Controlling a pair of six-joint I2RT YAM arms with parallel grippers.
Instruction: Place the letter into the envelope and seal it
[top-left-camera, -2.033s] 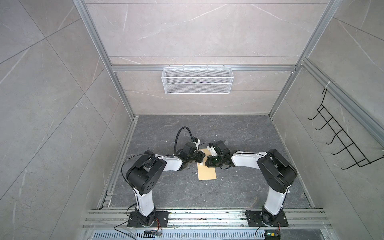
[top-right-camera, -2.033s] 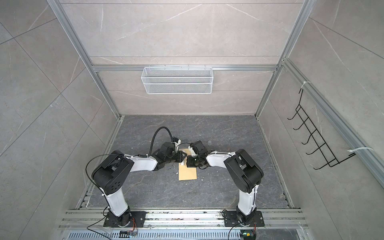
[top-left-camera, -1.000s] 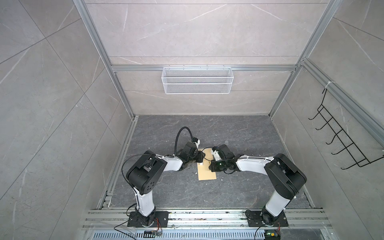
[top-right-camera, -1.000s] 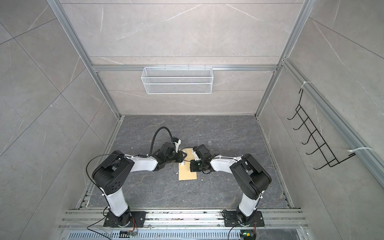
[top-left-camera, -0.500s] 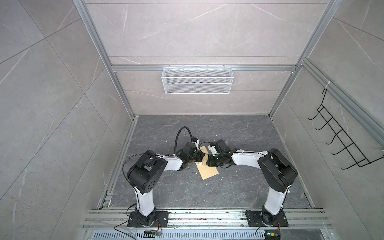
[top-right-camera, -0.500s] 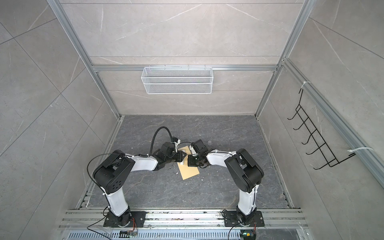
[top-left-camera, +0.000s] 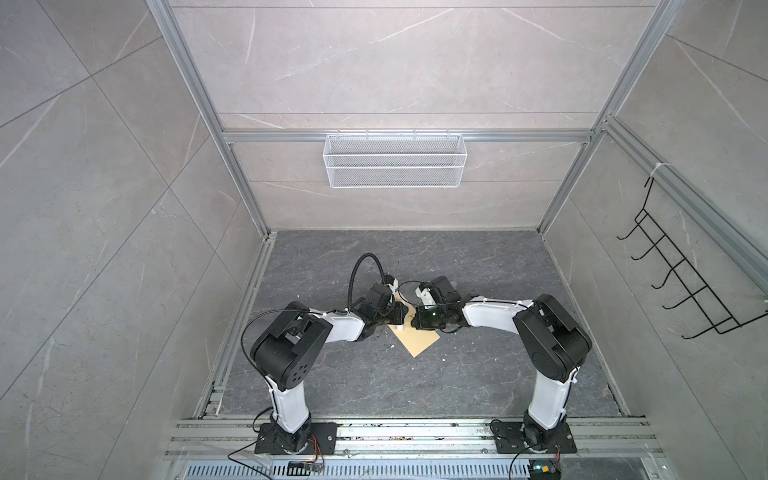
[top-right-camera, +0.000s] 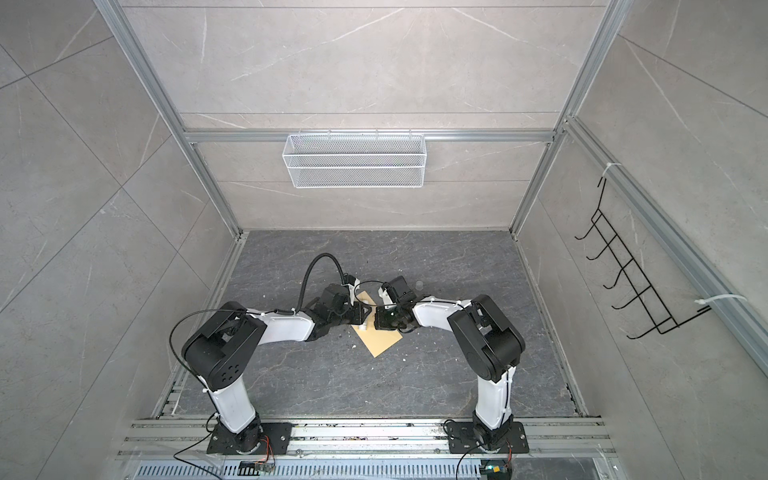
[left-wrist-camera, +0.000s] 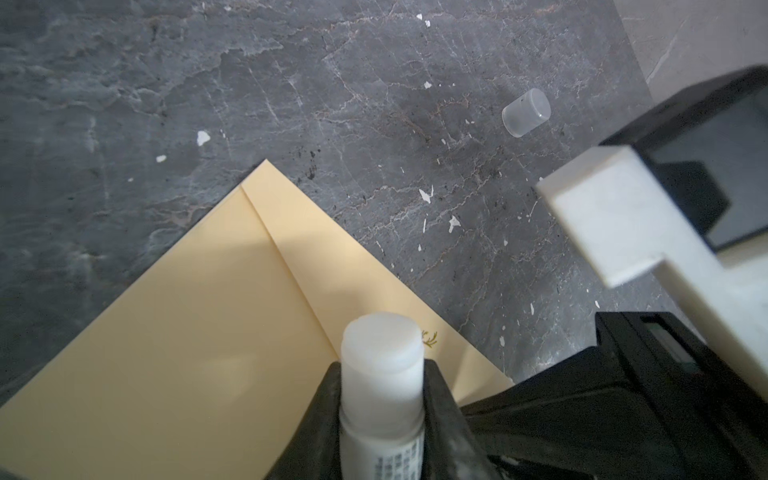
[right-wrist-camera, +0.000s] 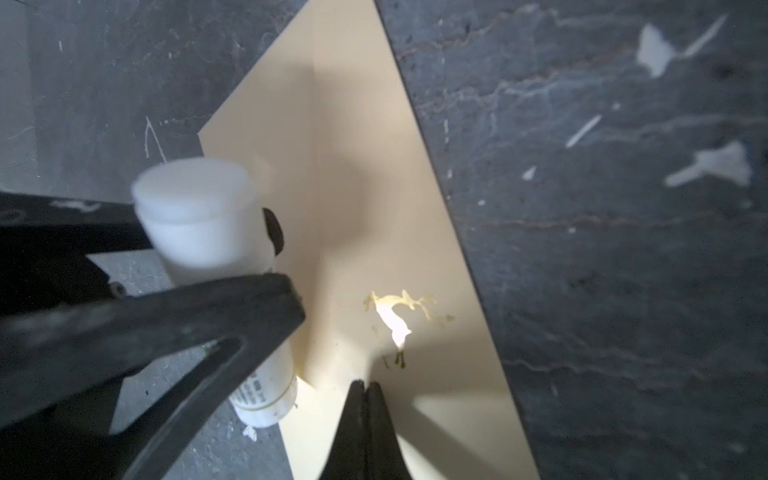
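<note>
Reaching in from the left of both top views, the left gripper (top-left-camera: 399, 323) sits low over the dark stone floor (top-left-camera: 478, 374). Its jaws are partly closed around an uncapped white glue stick (left-wrist-camera: 380, 345), whose waxy end pokes past the fingertips. Right under that end lies the envelope (left-wrist-camera: 187, 353), plain yellow paper lying on the floor between the two arms. It is set slantwise, with one corner aimed at the near rail. In the left wrist view a crease crosses it. The narrow strip beyond the crease, the folded-down flap (left-wrist-camera: 324, 249), runs away from the stick's tip along the envelope's edge. A small gold ornament (left-wrist-camera: 430, 338) sits on that strip, just beside the stick. No separate bordered letter shows in any view, so it is most likely already inside. On the far side of the envelope, the right gripper (right-wrist-camera: 365, 388) has its jaws shut tight with nothing between them. Its tips are down on or just above the flap near the ornament, seemingly pinning the paper. Farther right and back, well apart, a clear cap (left-wrist-camera: 525, 113) lies on its side. The left arm is the one placed to act. The flap lies directly ahead of the glue, so the stroke should follow the crease while the right tips stop the paper sliding.
</note>
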